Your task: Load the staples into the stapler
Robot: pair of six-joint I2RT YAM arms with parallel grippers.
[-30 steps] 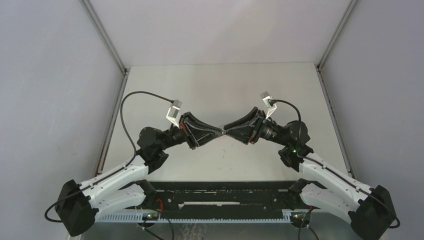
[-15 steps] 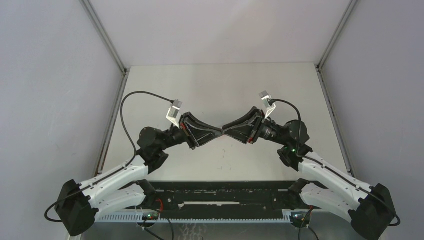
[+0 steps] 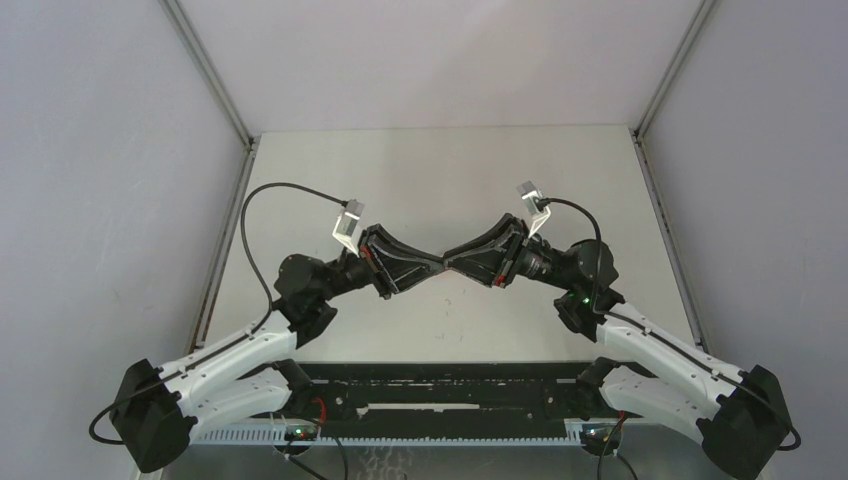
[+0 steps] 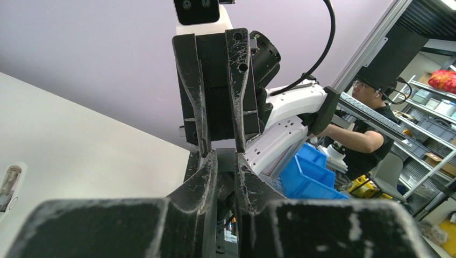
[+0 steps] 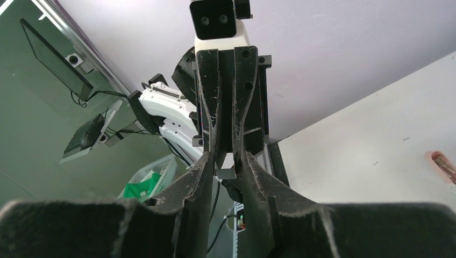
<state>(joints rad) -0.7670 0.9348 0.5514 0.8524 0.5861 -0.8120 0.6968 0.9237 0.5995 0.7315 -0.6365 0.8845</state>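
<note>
My two grippers meet tip to tip in mid-air above the middle of the table [image 3: 440, 170]. The left gripper [image 3: 440, 261] [image 4: 226, 158] is shut on a small flat grey piece [image 5: 226, 173] that sticks out past its fingertips. The right gripper [image 3: 451, 263] [image 5: 226, 161] has its jaws narrowly apart, one on each side of that piece. I cannot tell what the piece is. The staples box is hidden or out of view. A small white-and-pink clip-like thing [image 4: 11, 184] [image 5: 443, 164], apparently the stapler, lies on the table below the grippers.
Metal frame posts [image 3: 215, 75] [image 3: 670, 75] and grey side walls border the table. The black mounting rail [image 3: 440, 400] with both arm bases runs along the near edge. Beyond the table, blue bins [image 4: 314, 174] and a person [image 4: 371, 134] show.
The right gripper has crept a little to the left, up to the left gripper's tips, and its jaws have narrowed around the piece. The left arm has stayed still.
</note>
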